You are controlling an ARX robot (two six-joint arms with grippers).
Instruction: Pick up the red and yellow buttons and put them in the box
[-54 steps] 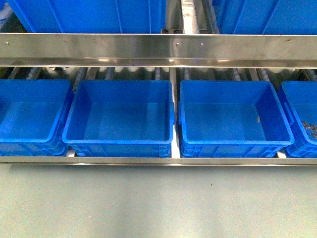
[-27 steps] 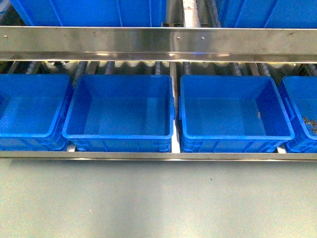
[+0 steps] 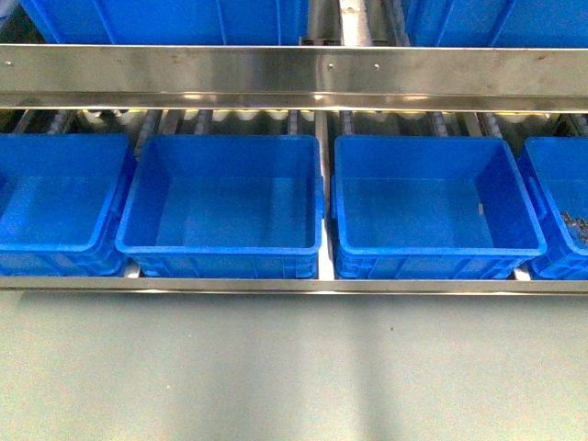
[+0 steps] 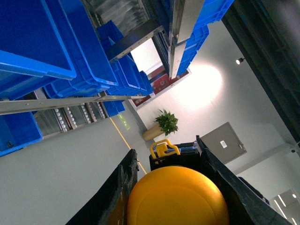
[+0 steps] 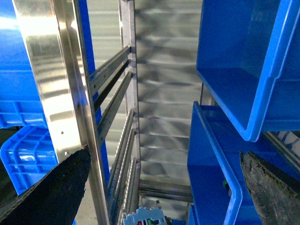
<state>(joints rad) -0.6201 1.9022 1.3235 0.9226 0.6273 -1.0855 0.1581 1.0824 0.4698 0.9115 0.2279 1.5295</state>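
front camera looks onto a row of blue bins (image 3: 220,248) sitting side by side on a roller shelf (image 3: 248,119), with a steel rail (image 3: 276,73) across above them and a grey-green surface (image 3: 276,367) in front. the far-right bin (image 3: 542,184) has a scatter of small greyish bits (image 3: 577,225) in it, too small to name. there's a tiny speck (image 3: 479,209) on the inner wall of the bin just left of it. red and yellow buttons: can't pick any out in this view.

over to the left gripper (image 4: 165,144). its black fingers (image 4: 123,187) are spread, and a big rounded yellow thing (image 4: 176,197) fills the gap between them. whether that's a button, or actually pinched, can't tell. the camera looks along the shelving to a potted plant (image 4: 166,123) by a white wall.

right gripper (image 5: 165,152): fingers (image 5: 51,187) wide apart at the edges of the shot, nothing between them, only a steel upright (image 5: 51,79) and blue bin walls (image 5: 234,70) beyond.
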